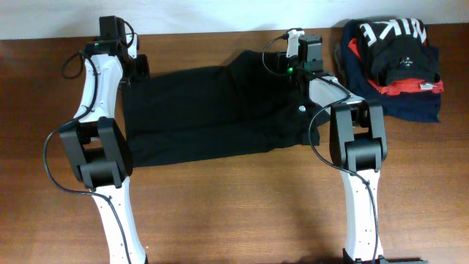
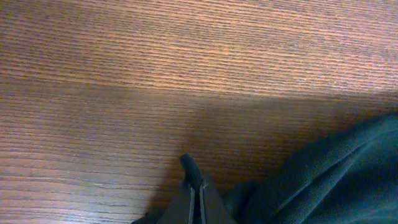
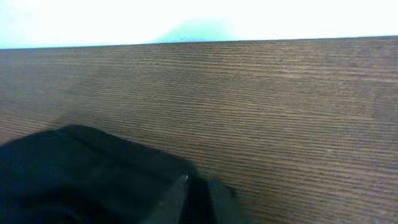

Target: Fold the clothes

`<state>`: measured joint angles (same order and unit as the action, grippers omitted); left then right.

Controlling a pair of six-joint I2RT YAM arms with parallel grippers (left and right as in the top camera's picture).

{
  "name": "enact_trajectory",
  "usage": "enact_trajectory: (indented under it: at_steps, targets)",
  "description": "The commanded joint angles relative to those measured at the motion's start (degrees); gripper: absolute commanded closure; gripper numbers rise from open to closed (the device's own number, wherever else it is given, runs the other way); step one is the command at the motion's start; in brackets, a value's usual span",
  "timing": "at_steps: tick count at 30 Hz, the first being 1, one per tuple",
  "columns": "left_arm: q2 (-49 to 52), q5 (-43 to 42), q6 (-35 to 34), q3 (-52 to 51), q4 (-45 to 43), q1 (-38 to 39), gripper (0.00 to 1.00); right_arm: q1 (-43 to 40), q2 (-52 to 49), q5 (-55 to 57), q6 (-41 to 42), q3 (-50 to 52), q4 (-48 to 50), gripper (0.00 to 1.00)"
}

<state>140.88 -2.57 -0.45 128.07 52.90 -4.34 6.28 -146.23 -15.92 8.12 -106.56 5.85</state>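
black polo shirt (image 1: 212, 114) looks soft, light, floppy; take the corners: left gripper (image 2: 189, 169) is shut near its far edge, right gripper is closing on it.

The overhead camera is looking straight down on the table (image 1: 220, 220) from high up, taking in both arms, the whole black polo shirt (image 1: 212, 117) and the folded pile (image 1: 396, 66). The left wrist camera is sitting just behind the left pincer (image 2: 194, 186), very near the wood, facing forward and down, with fabric showing right of the pincer. The right wrist camera is riding behind the right pincer (image 3: 199, 196), aiming past it along the wood toward the pale wall (image 3: 186, 18), with fabric left of the pincer. Each wrist view is sharing its shirt corner and the wood with the overhead
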Motion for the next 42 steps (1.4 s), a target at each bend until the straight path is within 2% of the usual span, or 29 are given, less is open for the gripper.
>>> enact_trajectory:
  at_steps: [1,9,14,22,27,34,42]
  targets:
    - [-2.25,0.44,-0.39,1.03,-0.17,-0.02,0.99,0.44,-0.42,0.0,-0.09,-4.24,-2.62,0.96]
    - [-2.27,0.87,-0.39,1.42,-1.42,-0.79,0.99,0.39,-0.39,0.02,-7.52,-27.87,-29.59,0.96]
    - [-2.6,0.66,-1.42,6.51,-0.24,-2.62,0.99,-0.28,-0.39,0.02,-11.82,-40.68,-49.42,0.96]
    - [-5.07,0.9,0.37,9.35,2.27,-3.56,0.99,-3.34,1.07,-1.2,-12.39,-42.18,-63.93,0.96]
    - [-6.16,0.87,0.35,9.35,5.55,-4.63,0.99,-7.19,2.21,-8.52,-12.39,-45.51,-73.29,0.96]
    - [-6.34,0.9,0.52,9.35,15.67,-4.85,0.99,-9.33,2.25,-10.23,-15.28,-48.3,-89.79,0.96]
    - [-6.32,2.99,0.52,8.74,24.41,-4.9,0.99,-9.31,2.25,-7.13,-15.43,-47.8,-99.58,0.96]
